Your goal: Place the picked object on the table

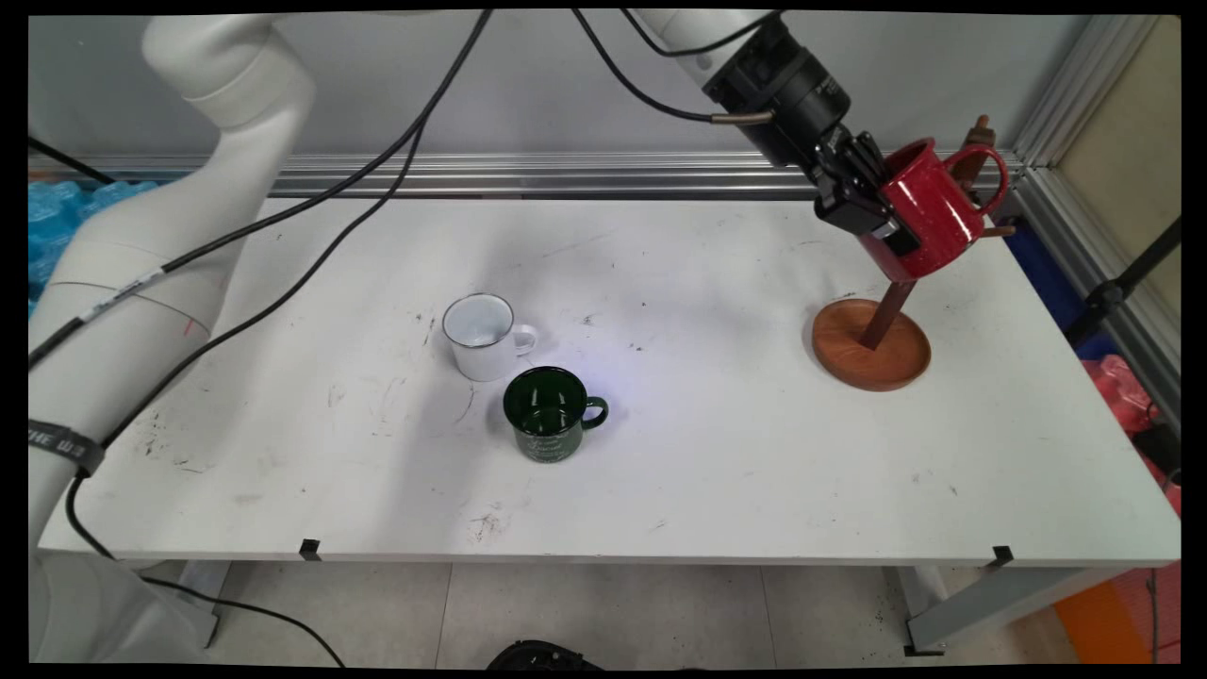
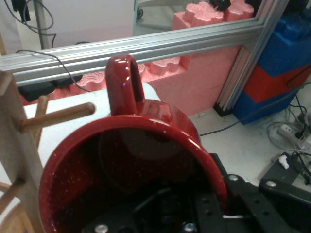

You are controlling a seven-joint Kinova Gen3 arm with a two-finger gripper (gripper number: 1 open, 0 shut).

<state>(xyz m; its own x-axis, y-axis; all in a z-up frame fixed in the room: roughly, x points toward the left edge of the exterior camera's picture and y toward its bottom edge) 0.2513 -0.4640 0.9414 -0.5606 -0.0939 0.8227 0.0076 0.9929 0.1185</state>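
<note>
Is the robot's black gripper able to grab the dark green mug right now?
Probably not yet: the black gripper is shut on the red enamel mug by the wooden mug tree. The dark green mug itself stands uncovered.

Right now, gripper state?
Gripper: shut on the red mug, clamped on its rim, held in the air beside the wooden mug stand.

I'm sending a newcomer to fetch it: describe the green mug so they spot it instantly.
On the white table, look near the middle, where two mugs stand close together. The green mug is the nearer one, just right of the white mug. It is dark and glossy, its handle pointing right.
</note>
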